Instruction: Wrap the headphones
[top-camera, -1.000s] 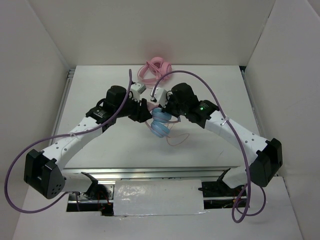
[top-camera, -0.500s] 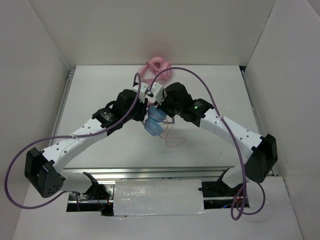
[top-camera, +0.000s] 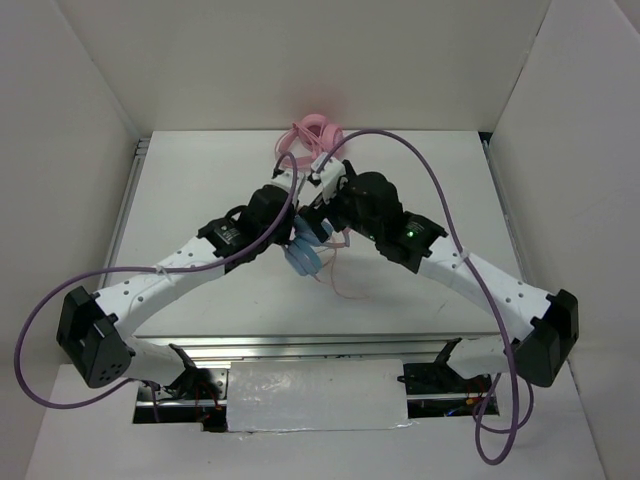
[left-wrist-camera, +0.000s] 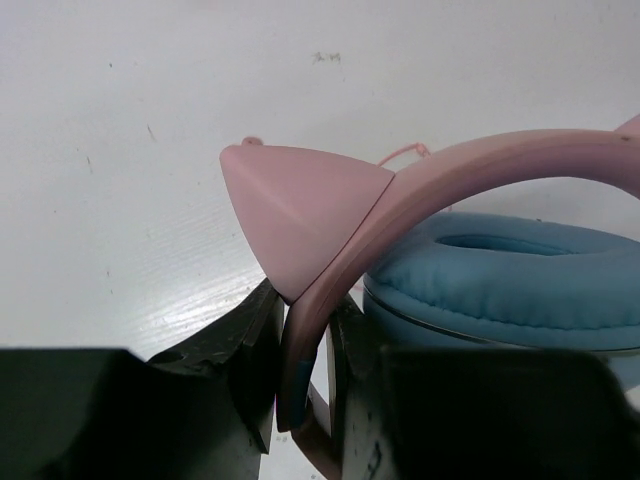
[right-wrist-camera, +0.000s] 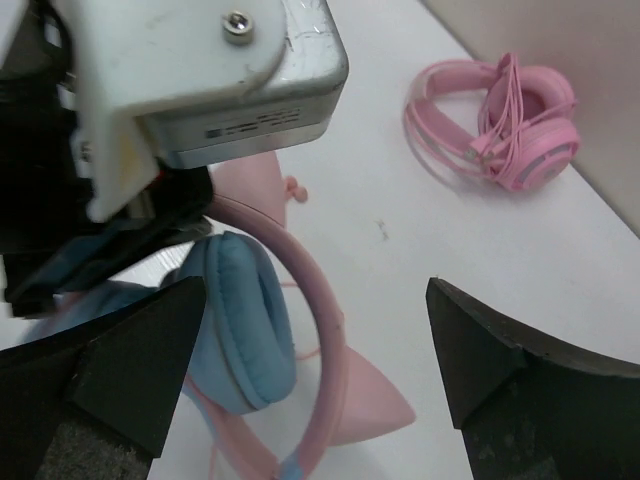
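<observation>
The headphones (top-camera: 303, 256), with light blue ear cups and a pink cat-ear headband, hang just above mid-table between my two wrists. My left gripper (left-wrist-camera: 305, 312) is shut on the pink headband (left-wrist-camera: 480, 165) just below a cat ear (left-wrist-camera: 300, 215), with a blue ear cup (left-wrist-camera: 520, 280) to its right. My right gripper (right-wrist-camera: 315, 290) stands wide open around the headband (right-wrist-camera: 322, 300) and touches nothing; a blue cup (right-wrist-camera: 245, 320) and a cat ear (right-wrist-camera: 378, 400) lie between its fingers. The thin pink cable (top-camera: 345, 290) trails loose on the table below the cups.
All-pink headphones (top-camera: 312, 138) with their cable wound on lie at the table's back edge, also seen in the right wrist view (right-wrist-camera: 500, 120). The left wrist's camera housing (right-wrist-camera: 200, 80) sits close above the right gripper. White walls (top-camera: 80, 150) enclose the table on three sides.
My left gripper has closed on the headband. My right gripper has opened wide and let go. Both wrists crept toward the back, and the headphones shifted slightly left.
</observation>
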